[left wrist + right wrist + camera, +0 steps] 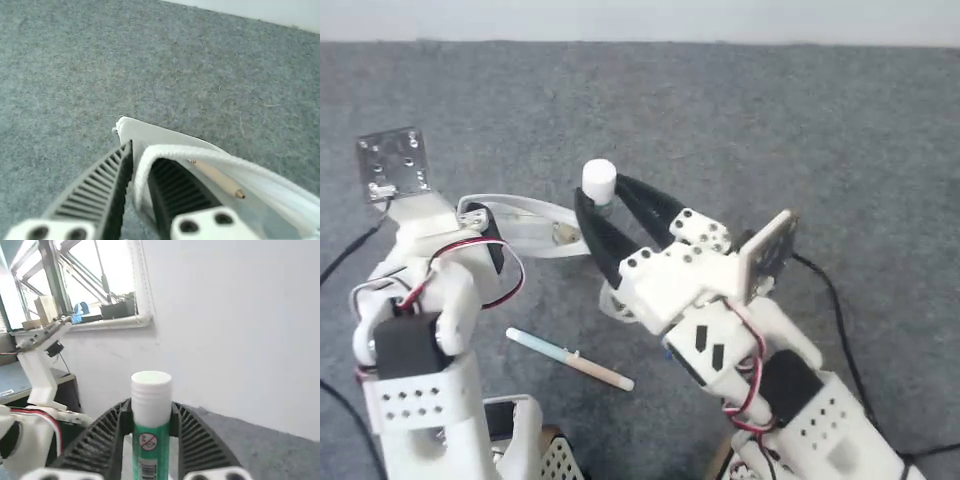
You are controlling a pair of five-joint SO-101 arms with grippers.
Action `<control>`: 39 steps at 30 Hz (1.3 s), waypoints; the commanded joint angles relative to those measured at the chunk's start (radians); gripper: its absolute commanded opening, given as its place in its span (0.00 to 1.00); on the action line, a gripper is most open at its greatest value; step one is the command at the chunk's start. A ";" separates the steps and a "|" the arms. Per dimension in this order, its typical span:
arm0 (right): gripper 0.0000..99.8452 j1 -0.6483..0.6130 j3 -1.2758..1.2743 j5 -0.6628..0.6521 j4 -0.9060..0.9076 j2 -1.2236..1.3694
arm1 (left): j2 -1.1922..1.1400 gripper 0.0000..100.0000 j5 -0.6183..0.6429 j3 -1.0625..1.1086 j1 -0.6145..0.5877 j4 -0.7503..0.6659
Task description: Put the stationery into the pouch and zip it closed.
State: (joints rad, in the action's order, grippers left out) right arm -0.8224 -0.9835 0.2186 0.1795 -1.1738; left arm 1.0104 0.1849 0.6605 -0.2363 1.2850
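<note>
Green-labelled glue stick (151, 432) stands pinched upright in the right gripper's (603, 200) jaws near the pouch (535, 228), whose rim the left gripper's (139, 160) jaws clamp, seemingly holding its mouth open, while a pen (570, 358) waits on the felt (770, 120).

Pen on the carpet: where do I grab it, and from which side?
Grip the pen at mid-barrel, coming straight down from above with the jaws across its length. It lies flat and diagonal on the carpet, thin and straight, with bare floor on both sides. Likely after the right gripper lets go of its glue stick; the left gripper holds the pouch.
</note>
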 commanded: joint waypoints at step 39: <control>0.18 -0.094 -0.161 -0.224 -0.579 0.561 | -0.020 0.01 -0.011 0.021 0.002 -0.003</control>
State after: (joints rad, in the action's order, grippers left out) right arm -0.9175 -1.1139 0.0069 -0.3959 -0.6337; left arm 1.0073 0.1849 0.6743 -0.2378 1.2850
